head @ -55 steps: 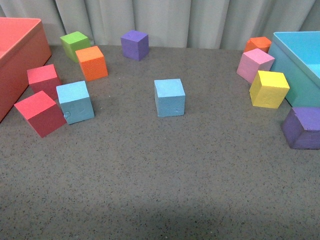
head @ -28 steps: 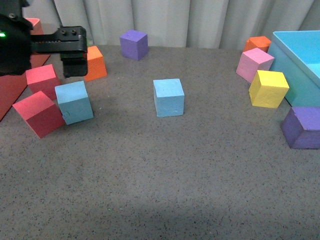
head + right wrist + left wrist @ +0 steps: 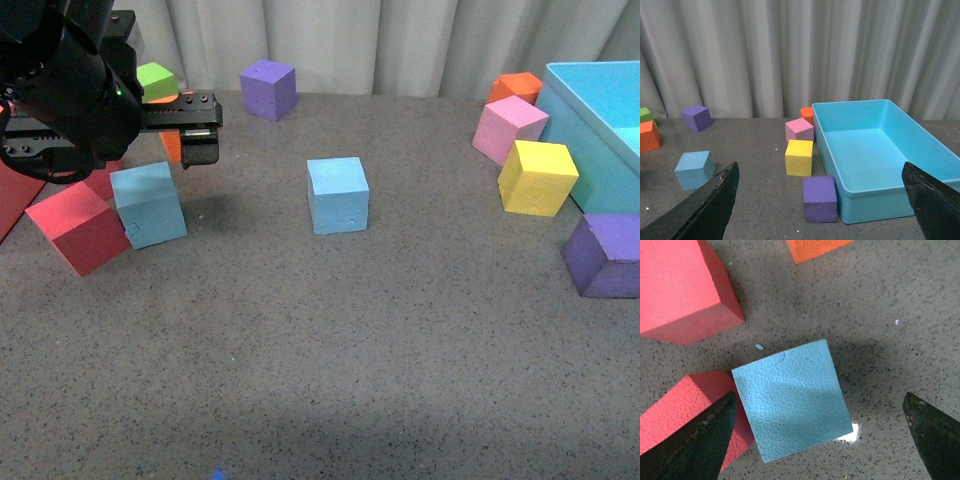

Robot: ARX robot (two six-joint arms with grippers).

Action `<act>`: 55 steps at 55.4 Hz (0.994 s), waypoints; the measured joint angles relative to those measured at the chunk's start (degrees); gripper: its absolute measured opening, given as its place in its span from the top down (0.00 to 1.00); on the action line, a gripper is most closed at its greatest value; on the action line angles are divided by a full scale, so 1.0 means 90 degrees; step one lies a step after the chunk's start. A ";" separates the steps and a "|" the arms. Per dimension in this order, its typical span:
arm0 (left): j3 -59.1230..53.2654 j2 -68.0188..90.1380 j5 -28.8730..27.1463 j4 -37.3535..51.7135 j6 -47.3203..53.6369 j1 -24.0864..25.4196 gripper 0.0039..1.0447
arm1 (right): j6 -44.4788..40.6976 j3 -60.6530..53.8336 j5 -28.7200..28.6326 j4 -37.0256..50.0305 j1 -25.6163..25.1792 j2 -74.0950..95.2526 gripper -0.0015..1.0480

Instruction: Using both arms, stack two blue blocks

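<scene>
Two light blue blocks lie on the grey table. One blue block [image 3: 148, 204] rests at the left against a red cube [image 3: 78, 228]; the other blue block [image 3: 337, 194] stands alone in the middle. My left gripper [image 3: 203, 130] hovers open above and just behind the left block. In the left wrist view that block [image 3: 790, 397] lies below, between the spread fingers of the left gripper [image 3: 819, 410], nearer one finger and untouched. My right gripper [image 3: 820, 167] is open and empty, off the front view, and the middle block [image 3: 694, 170] shows far off to one side.
A turquoise bin [image 3: 600, 150] stands at the right, with pink [image 3: 508, 128], yellow [image 3: 537, 177], orange [image 3: 515, 87] and purple [image 3: 603, 255] cubes beside it. A purple cube [image 3: 268, 88] and a green cube [image 3: 155, 80] sit at the back. An orange cube [image 3: 815, 247] lies near the left block.
My left arm has come into the front view from the left and moved right, so its gripper now hangs over the left blue block. The blocks have stayed put.
</scene>
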 joint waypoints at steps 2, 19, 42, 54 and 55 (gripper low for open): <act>0.0061 0.0056 -0.0041 -0.0078 -0.0015 0.0000 0.06 | 0.0000 0.0000 0.0000 0.0000 0.0000 0.0000 0.09; 0.0435 0.0444 -0.0236 -0.0253 -0.0291 0.0056 0.06 | 0.0000 0.0000 0.0000 0.0000 0.0000 0.0000 0.09; 0.0656 0.0624 -0.0376 -0.0561 -0.0646 0.0192 0.06 | 0.0000 0.0000 0.0000 0.0000 0.0000 0.0000 0.09; 0.0755 0.0746 -0.0413 -0.0624 -0.0396 0.0114 0.06 | 0.0000 0.0000 0.0000 0.0000 0.0000 0.0000 0.09; 0.0760 0.0758 -0.0430 -0.0617 -0.0364 0.0102 0.06 | 0.0000 0.0000 0.0000 0.0000 0.0000 0.0000 0.09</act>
